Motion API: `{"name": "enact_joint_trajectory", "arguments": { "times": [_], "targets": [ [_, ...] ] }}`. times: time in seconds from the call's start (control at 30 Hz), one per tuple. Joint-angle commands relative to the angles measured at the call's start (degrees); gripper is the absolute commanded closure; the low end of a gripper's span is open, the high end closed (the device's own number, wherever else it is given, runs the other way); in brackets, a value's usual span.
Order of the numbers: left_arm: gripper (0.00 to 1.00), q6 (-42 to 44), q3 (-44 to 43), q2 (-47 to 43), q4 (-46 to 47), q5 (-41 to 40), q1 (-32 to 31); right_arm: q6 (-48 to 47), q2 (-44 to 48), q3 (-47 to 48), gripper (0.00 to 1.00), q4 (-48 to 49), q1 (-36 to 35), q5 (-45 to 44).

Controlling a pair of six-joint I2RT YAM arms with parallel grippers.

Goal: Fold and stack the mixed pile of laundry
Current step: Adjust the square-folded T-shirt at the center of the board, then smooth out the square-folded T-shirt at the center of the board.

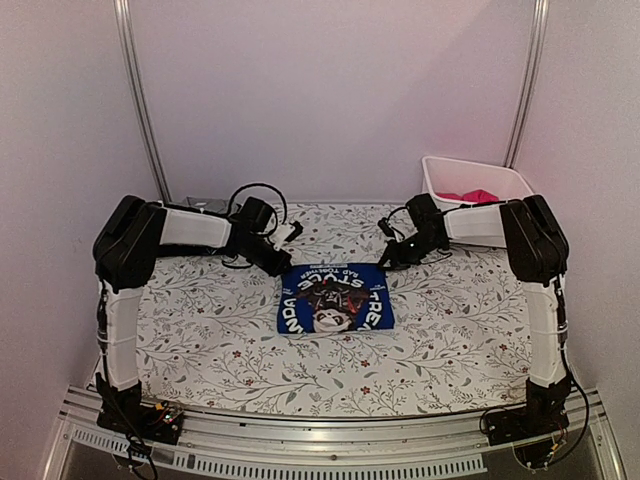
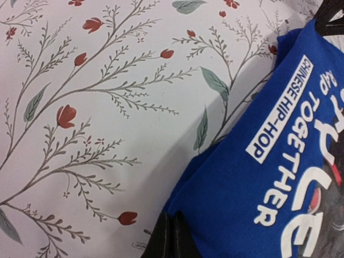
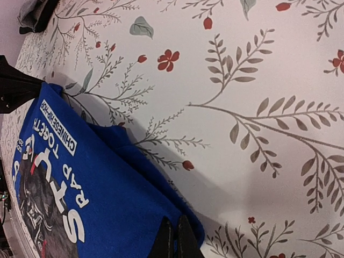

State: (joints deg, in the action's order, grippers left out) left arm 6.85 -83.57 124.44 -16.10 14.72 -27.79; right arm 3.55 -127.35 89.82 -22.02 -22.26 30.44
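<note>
A royal-blue garment (image 1: 335, 298) with white print lies folded in a rectangle at the table's centre. My left gripper (image 1: 283, 266) is at its far left corner and my right gripper (image 1: 388, 260) at its far right corner. In the left wrist view the black fingers (image 2: 173, 215) are pressed together at the edge of the blue cloth (image 2: 269, 177). In the right wrist view the shut gripper (image 3: 176, 219) pinches the corner of the blue cloth (image 3: 107, 193). That edge casts a shadow and rides slightly off the table. A magenta-pink garment (image 1: 470, 196) lies in the bin. A grey garment (image 1: 205, 204) sits at the back left.
The white plastic bin (image 1: 480, 172) stands at the back right corner. The table wears a white floral covering (image 1: 200, 340). My left gripper (image 3: 35, 13) shows at the top left of the right wrist view. Walls and metal posts close in the back and sides.
</note>
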Motion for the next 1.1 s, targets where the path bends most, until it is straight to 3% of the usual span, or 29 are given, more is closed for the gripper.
{"name": "enact_joint_trajectory", "arguments": {
  "times": [0.0,0.1,0.13,0.23,0.27,0.37,0.4,0.43,0.57,0.67,0.83,0.93,1.0,1.07],
  "targets": [
    [0.97,-1.84,-1.27,1.67,0.51,-2.32,1.22,1.41,-3.47,4.32,1.00,-0.18,0.64,-0.79],
    [0.92,-2.42,-1.12,1.72,1.32,-1.96,1.89,1.46,-4.24,5.03,1.00,-0.98,0.64,-0.37],
    [0.87,-3.02,-1.20,1.74,1.63,-1.67,2.38,1.41,-4.09,4.94,0.95,-1.31,0.61,-0.16],
    [0.57,-5.04,-2.10,0.47,1.82,-0.59,3.60,2.00,-2.21,4.31,0.62,-1.86,0.64,-1.35],
    [0.45,-5.49,-2.05,-0.66,2.34,-0.30,4.00,2.34,-1.15,4.28,0.56,-1.83,0.64,-2.00],
    [0.26,-6.70,-1.87,-5.13,3.47,-0.17,4.84,3.27,4.01,5.50,0.41,-1.94,0.76,-4.14],
    [0.04,-6.68,-1.84,-7.10,3.68,-0.10,4.85,3.57,6.31,6.19,0.38,-1.94,0.85,-4.79],
    [0.01,-6.68,-1.90,-9.04,3.76,0.04,4.88,3.84,7.59,6.95,0.35,-2.14,1.01,-5.07],
    [0.00,-7.58,-1.63,-18.08,3.28,0.63,4.70,3.80,13.14,10.57,0.22,-3.56,1.51,-5.27],
    [0.00,-7.62,-0.04,-25.23,5.06,-1.48,3.92,2.95,16.00,12.87,0.02,-3.38,1.73,-4.08],
    [0.00,-18.19,7.07,-32.46,10.81,-1.69,3.97,8.33,19.30,11.20,0.01,2.18,2.57,-1.40],
    [0.00,-22.88,6.33,-28.64,8.55,7.95,3.69,10.72,15.89,11.39,0.01,3.53,4.41,14.58],
    [0.00,-27.29,4.99,-25.27,6.49,10.70,2.55,14.45,12.56,10.52,0.01,3.53,3.89,21.50],
    [0.00,-30.65,7.92,-23.86,10.38,14.80,1.30,16.85,10.73,7.97,0.01,4.33,2.39,25.28]
  ]
}}
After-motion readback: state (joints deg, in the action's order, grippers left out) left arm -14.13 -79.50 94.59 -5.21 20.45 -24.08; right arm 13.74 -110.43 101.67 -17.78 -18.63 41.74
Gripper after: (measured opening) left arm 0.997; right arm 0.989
